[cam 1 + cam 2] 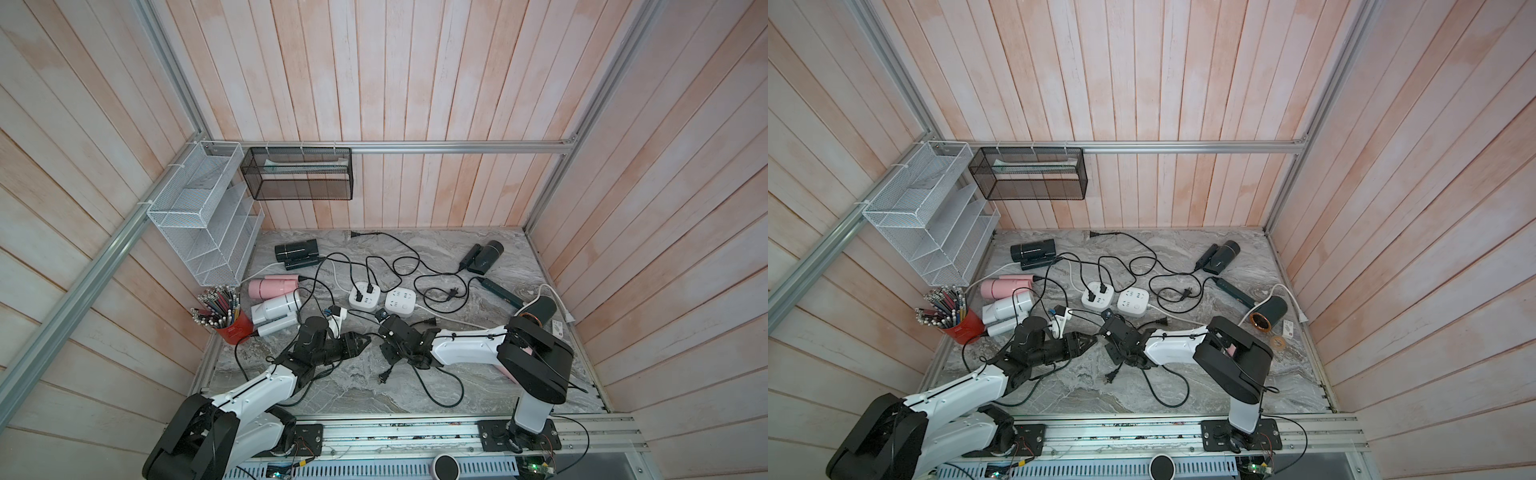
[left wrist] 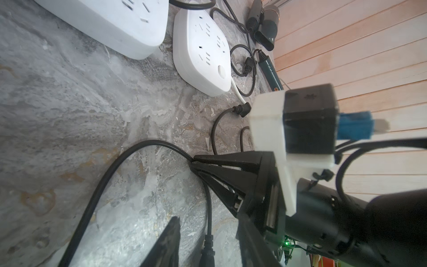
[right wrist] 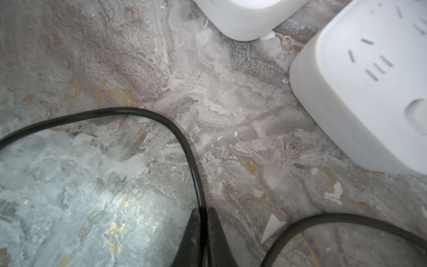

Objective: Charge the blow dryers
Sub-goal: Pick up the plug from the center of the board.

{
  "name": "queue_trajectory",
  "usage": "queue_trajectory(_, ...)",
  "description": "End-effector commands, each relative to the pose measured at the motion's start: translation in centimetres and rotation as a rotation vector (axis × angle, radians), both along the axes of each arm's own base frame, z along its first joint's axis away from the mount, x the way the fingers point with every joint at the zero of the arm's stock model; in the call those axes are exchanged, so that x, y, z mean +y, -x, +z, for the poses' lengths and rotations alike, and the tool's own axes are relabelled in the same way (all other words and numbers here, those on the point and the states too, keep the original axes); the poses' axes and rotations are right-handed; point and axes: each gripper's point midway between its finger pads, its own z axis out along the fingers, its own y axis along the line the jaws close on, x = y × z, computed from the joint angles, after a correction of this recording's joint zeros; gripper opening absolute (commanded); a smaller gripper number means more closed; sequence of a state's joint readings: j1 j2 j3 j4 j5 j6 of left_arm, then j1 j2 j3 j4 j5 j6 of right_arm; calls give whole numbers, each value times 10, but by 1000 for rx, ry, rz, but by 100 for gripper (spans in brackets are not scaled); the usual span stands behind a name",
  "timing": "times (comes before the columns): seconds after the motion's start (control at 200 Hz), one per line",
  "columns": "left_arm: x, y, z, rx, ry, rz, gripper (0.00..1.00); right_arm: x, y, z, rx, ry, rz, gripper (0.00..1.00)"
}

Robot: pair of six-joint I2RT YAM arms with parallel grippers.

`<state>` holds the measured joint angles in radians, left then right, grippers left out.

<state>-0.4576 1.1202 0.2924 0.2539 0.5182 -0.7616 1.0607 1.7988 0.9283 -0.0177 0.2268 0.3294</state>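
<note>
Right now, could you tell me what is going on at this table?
Two robot arms are plugging in the small cylinder-barrelled blow dryers lying around the grey marble-patterned table. The right gripper is shut on a thin black cord close to the two white square power strips. The left gripper is open beside it, near that cord's plug end. One strip holds black plugs; the other shows none.

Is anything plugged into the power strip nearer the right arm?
No, every socket on that power strip shows empty in a top view.
</note>
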Motion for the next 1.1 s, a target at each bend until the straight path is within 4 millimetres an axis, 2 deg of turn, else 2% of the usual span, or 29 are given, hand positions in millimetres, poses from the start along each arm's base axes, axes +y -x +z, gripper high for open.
queue_trajectory(0.0,-3,4,-2,-1,6,-17,46,-3,1,7,-26,9,0,9)
queue_trajectory(0.335,-11,5,-4,3,-5,-34,47,-7,2,18,-42,-20,-14,7)
queue_trajectory(0.835,-6,6,-7,9,-45,-19,47,-4,5,36,-49,-97,-8,7)
queue_trajectory(0.995,-15,4,2,9,12,-39,47,-2,7,46,-64,-129,2,7)
queue_trajectory(1.095,-24,0,15,0,73,-54,49,0,7,55,-76,-152,10,7)
